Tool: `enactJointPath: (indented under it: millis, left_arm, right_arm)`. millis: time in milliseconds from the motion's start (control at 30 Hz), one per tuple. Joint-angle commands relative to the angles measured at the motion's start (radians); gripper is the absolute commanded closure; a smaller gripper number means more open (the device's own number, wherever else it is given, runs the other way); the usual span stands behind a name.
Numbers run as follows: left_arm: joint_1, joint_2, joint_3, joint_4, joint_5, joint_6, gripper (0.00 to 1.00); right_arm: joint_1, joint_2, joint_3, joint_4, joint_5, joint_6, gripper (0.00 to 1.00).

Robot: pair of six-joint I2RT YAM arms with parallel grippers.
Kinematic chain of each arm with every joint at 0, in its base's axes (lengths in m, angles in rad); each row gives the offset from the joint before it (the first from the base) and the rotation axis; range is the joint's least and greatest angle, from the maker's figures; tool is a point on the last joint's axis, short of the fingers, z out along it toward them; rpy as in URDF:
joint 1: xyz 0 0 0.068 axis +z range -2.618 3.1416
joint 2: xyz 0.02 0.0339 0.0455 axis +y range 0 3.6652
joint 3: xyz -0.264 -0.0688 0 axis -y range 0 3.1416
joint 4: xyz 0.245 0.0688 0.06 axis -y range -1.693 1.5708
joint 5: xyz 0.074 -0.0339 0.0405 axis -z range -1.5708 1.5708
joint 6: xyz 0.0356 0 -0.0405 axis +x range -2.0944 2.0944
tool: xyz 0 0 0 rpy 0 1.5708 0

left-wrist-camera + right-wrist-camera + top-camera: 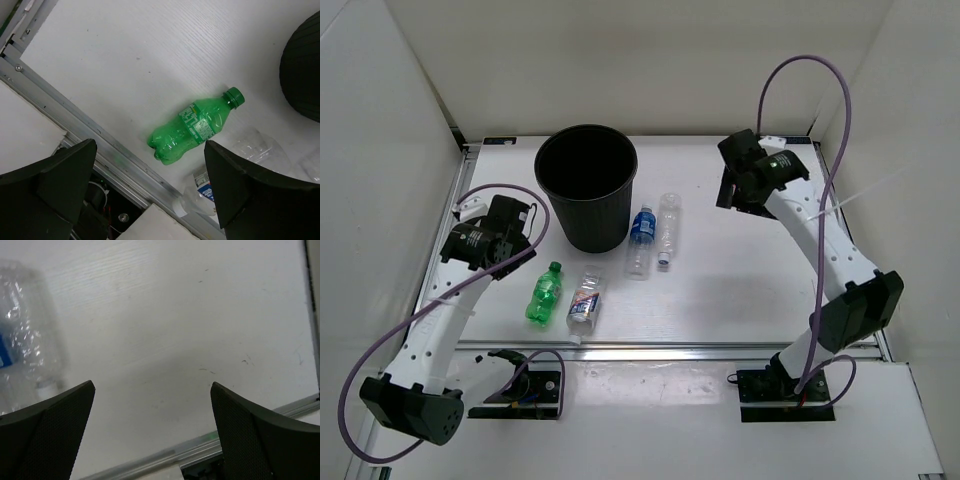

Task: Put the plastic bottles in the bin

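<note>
White surface [740, 290] is carrying all four bottles, lying flat, none binned yet. Bin [592, 228] is standing upright at the far side, mouth open. Green bottle [195, 125] is lying in front of it, short labelled bottle [585, 301] just beside. Blue-label bottle [640, 240] and plain clear bottle [667, 228] are lying side by side right of the bin. Left end effector [150, 150] is hovering over the green bottle, fingers apart, likely lining up a grasp. Right end effector [152, 387] is hanging spread wide near the clear pair, holding nothing.

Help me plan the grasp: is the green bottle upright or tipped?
Tipped: the green bottle lies on its side, cap toward the bin.
</note>
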Motion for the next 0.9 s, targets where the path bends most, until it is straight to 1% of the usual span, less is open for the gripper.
enactJointPath:
  millis: [0,67,133,233,300,333,367,400,533,600,667,867]
  left_arm:
    - [-0.009,-0.035,0.020,0.013,-0.028,-0.027,0.00]
    - [-0.009,-0.035,0.020,0.002,-0.048,-0.046,0.00]
    - [-0.009,-0.035,0.020,0.002,-0.057,-0.046,0.00]
    - [-0.009,-0.035,0.029,-0.010,-0.068,-0.046,0.00]
    - [-0.009,-0.026,0.029,-0.010,-0.068,-0.026,0.00]
    - [-0.009,-0.014,0.029,-0.010,-0.068,-0.015,0.00]
    - [-0.009,-0.014,0.041,-0.010,-0.068,-0.004,0.00]
    - [-0.009,-0.003,0.041,-0.010,-0.059,-0.004,0.00]
    - [-0.009,-0.003,0.022,0.004,-0.059,0.005,0.00]
    - [0.000,0.018,0.008,0.004,-0.059,0.005,0.00]
    - [0.000,0.044,-0.002,0.004,-0.048,0.005,0.00]
    - [0.018,0.118,0.011,-0.018,-0.048,-0.004,0.00]
  right_arm:
    - [-0.037,0.041,-0.018,0.088,-0.274,-0.235,0.00]
    - [-0.038,0.089,-0.006,0.088,-0.440,-0.249,0.00]
    - [-0.038,0.148,0.007,0.102,-0.500,-0.260,0.00]
    - [-0.048,0.204,0.019,0.206,-0.676,-0.283,0.00]
    - [-0.073,0.276,0.056,0.255,-0.735,-0.272,0.00]
    - [-0.073,0.308,0.083,0.255,-0.758,-0.272,0.00]
    - [-0.085,0.343,0.155,0.255,-0.773,-0.261,0.00]
    - [-0.097,0.415,0.194,0.255,-0.802,-0.261,0.00]
    - [-0.107,0.554,0.333,0.255,-0.816,-0.261,0.00]
    - [-0.134,0.603,0.346,0.269,-0.876,-0.249,0.00]
    - [-0.146,0.627,0.335,0.282,-0.902,-0.226,0.00]
    - [-0.147,0.701,0.301,0.332,-0.987,-0.206,0.00]
